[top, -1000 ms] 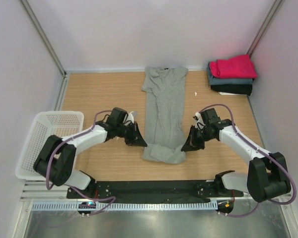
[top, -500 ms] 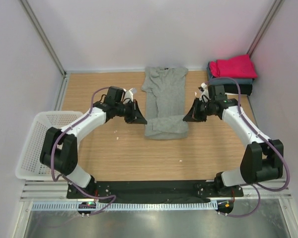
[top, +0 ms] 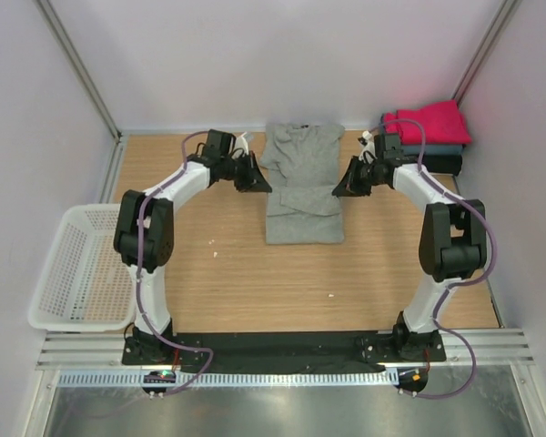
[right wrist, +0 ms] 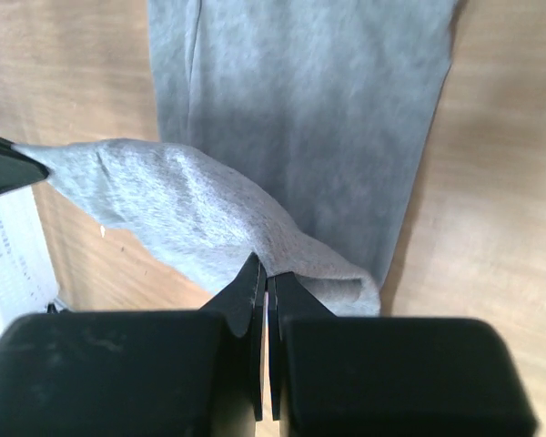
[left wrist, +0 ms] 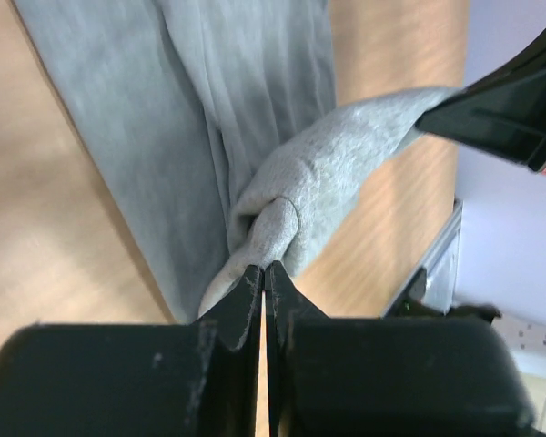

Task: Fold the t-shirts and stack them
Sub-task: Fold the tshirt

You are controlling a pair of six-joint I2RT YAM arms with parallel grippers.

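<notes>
Stretching forward, both grippers seemingly pinch grey t-shirt.

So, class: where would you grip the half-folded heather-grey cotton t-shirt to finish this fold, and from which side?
Its two hem corners, one from each side. The heather-grey cotton t-shirt lies lengthwise, so the left claw and right claw, shut on those corners from outside, probably keep the doubled-over hem edge taut and level.
</notes>
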